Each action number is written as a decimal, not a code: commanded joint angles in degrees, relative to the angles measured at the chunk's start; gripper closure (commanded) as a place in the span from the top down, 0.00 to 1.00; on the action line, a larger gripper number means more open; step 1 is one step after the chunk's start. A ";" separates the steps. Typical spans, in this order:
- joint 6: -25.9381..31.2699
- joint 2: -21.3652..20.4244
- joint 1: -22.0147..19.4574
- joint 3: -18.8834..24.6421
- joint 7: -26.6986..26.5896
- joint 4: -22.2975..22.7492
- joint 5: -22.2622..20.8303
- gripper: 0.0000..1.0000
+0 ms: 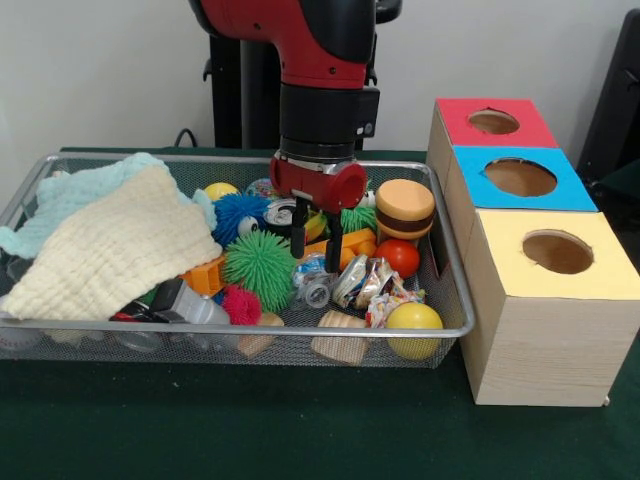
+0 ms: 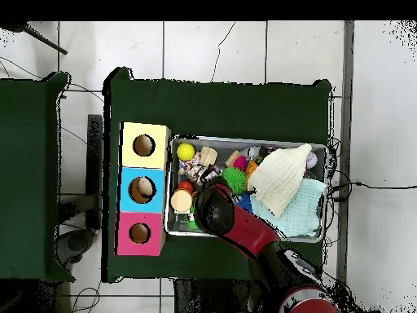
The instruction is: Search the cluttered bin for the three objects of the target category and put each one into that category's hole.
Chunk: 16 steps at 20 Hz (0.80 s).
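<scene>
Gripper (image 1: 316, 243) hangs over the wire bin (image 1: 452, 300), fingers apart, nothing held. Green spiky ball (image 1: 260, 265) just right of it, blue spiky ball (image 1: 240, 212) further right, behind. Red tomato (image 1: 399, 257) and toy burger (image 1: 404, 208) to its left. Cream cloth (image 1: 110, 245) well right. Box with red hole (image 1: 493, 121), blue hole (image 1: 520, 177), yellow hole (image 1: 557, 252) far left, outside the bin.

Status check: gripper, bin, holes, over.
Gripper open, empty, low over bin middle. Spiky green ball beside it. Cloths cover one end. Something pale sits in blue hole.
</scene>
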 commanded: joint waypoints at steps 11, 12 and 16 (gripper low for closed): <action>-0.45 3.07 -0.53 1.84 8.84 -2.22 -2.61 1.00; -0.71 3.25 -0.57 1.90 8.92 -2.26 -2.75 1.00; -1.89 4.36 -1.08 2.05 9.12 -2.30 -3.72 1.00</action>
